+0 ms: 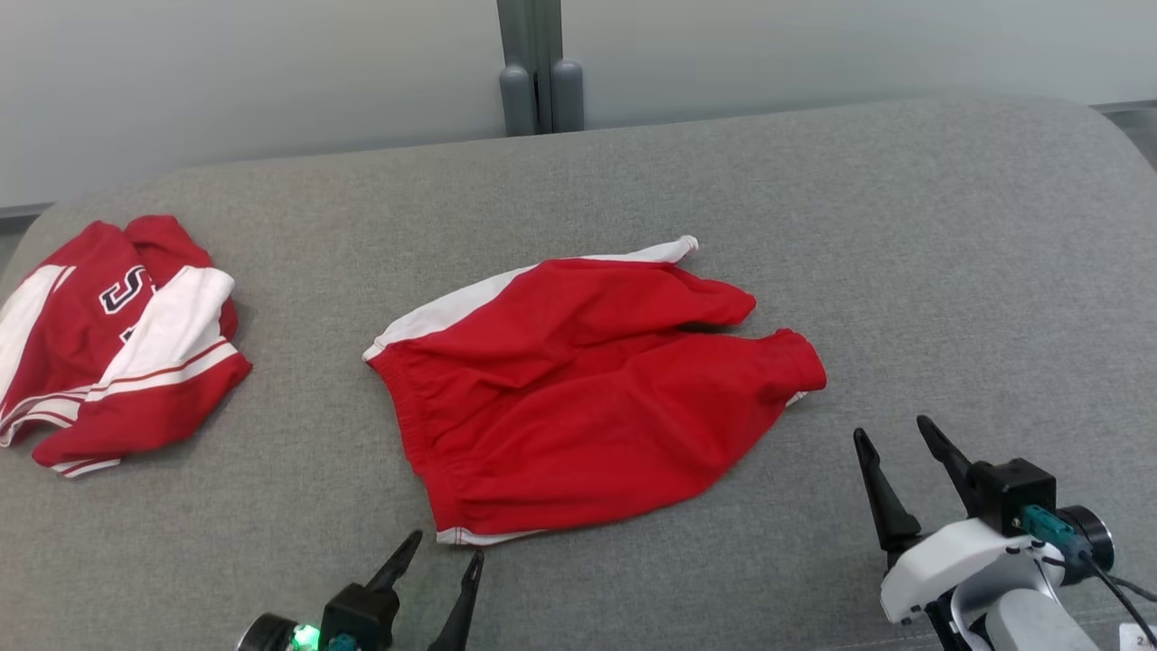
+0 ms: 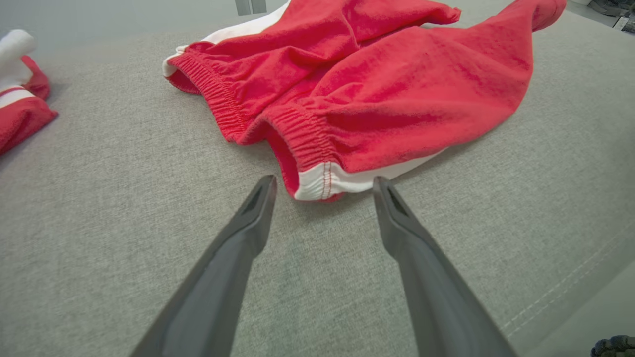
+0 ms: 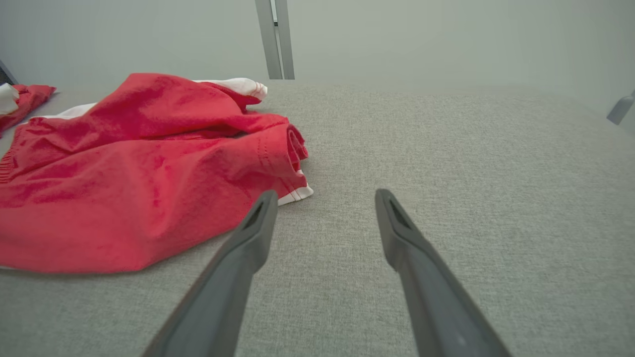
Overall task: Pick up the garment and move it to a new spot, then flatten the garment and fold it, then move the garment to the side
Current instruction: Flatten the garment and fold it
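Observation:
Red shorts with white side panels (image 1: 587, 389) lie spread and slightly rumpled in the middle of the grey cushion, waistband toward the left. My left gripper (image 1: 446, 544) stands open just below the waistband's near corner; in the left wrist view that white-trimmed corner (image 2: 322, 181) lies right ahead of the open gripper (image 2: 325, 183), not touching it. My right gripper (image 1: 890, 427) stands open off the shorts' right leg hem (image 1: 800, 366), a short gap away. In the right wrist view the shorts (image 3: 139, 173) lie left of the open gripper (image 3: 325, 196).
A second red-and-white garment with lettering (image 1: 117, 334) lies bunched at the cushion's far left. The grey cushion (image 1: 949, 271) has free room to the right and behind the shorts. A grey post (image 1: 540, 68) stands against the pale wall behind.

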Tool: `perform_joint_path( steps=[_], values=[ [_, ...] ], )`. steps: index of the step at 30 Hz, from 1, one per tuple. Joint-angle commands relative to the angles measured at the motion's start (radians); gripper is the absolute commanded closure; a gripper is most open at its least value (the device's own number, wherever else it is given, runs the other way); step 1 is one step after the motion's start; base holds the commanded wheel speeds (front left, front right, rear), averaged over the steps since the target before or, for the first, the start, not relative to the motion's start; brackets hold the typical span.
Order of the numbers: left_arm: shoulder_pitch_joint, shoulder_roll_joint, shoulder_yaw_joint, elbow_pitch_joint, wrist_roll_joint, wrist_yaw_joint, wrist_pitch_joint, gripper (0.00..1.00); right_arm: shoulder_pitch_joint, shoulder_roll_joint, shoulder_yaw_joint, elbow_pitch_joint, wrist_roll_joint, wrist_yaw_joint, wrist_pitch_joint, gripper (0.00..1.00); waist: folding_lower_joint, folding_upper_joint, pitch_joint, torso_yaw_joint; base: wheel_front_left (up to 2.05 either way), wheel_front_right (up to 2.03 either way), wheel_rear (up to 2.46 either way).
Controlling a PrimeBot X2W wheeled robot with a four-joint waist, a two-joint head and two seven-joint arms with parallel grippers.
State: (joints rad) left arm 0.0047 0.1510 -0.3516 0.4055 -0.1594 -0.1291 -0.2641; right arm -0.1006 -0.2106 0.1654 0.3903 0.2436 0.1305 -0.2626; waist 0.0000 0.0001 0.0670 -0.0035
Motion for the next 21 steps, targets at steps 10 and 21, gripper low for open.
perform_joint_path(
  steps=[10, 21],
  values=[
    [-0.168, 0.014, -0.081, 0.069, -0.047, -0.002, 0.0, 0.0, -0.218, -0.031, 0.068, 0.213, 0.023, 0.0, -0.003, 0.0, 0.0, -0.0001, 0.127, 0.032, 0.0, 0.0, 0.0],
    [-0.23, 0.01, -0.135, 0.093, -0.073, -0.002, 0.0, 0.0, -0.357, -0.049, 0.195, 0.374, 0.094, 0.0, -0.003, 0.0, 0.0, -0.0001, 0.173, 0.066, 0.0, 0.0, 0.0]
  ],
)
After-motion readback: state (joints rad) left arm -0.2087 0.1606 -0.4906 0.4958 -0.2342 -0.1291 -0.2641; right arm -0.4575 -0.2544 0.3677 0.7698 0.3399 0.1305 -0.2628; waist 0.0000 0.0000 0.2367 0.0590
